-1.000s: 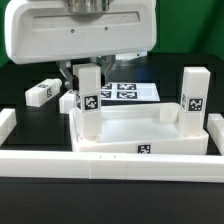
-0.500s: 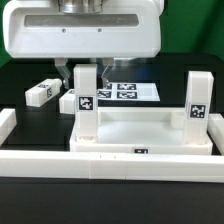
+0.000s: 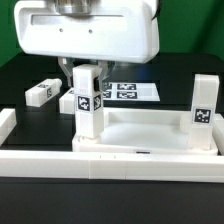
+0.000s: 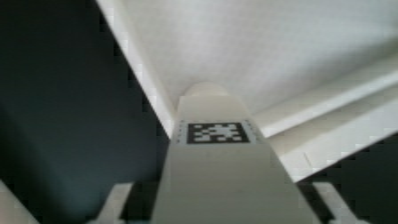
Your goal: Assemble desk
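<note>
Gripper [image 3: 86, 78] clamped on the upright leg [image 3: 88, 118], long axis vertical, directly beneath it at the tabletop [image 3: 150, 151] corner on the exterior view's left.

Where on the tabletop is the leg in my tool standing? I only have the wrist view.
Observer: The held leg stands upright at the tabletop's corner on the exterior view's left.
Operator: Any other leg standing on it?
Observer: Yes, a second leg stands upright at the corner on the exterior view's right.
Operator: Any spares in sight?
Observer: Two loose legs lie on their sides off the tabletop, farther to the exterior view's left.
</note>
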`<action>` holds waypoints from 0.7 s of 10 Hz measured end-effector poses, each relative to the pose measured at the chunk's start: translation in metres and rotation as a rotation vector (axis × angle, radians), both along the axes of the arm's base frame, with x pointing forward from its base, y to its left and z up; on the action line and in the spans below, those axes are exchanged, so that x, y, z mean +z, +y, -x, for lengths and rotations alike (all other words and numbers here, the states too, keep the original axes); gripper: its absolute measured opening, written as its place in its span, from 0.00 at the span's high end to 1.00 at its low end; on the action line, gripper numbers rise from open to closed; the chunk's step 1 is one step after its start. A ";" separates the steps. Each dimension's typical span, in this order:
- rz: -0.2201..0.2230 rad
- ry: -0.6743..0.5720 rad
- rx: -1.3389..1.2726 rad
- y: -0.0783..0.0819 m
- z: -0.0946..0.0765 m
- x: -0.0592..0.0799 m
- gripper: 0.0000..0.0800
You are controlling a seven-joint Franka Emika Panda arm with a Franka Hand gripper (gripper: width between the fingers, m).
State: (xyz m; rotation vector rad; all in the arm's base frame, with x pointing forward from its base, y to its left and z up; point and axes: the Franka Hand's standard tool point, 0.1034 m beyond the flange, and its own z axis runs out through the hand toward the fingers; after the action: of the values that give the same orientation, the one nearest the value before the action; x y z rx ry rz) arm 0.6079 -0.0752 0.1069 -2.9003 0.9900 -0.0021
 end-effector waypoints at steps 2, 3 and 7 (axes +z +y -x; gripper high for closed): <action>-0.011 0.012 -0.170 0.000 -0.001 0.000 0.64; -0.012 0.014 -0.192 0.000 -0.001 0.000 0.64; -0.009 0.015 -0.165 0.002 -0.001 0.000 0.26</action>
State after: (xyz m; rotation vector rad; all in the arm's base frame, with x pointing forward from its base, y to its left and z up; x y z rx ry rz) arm 0.6093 -0.0728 0.1069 -2.8047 1.2254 0.0141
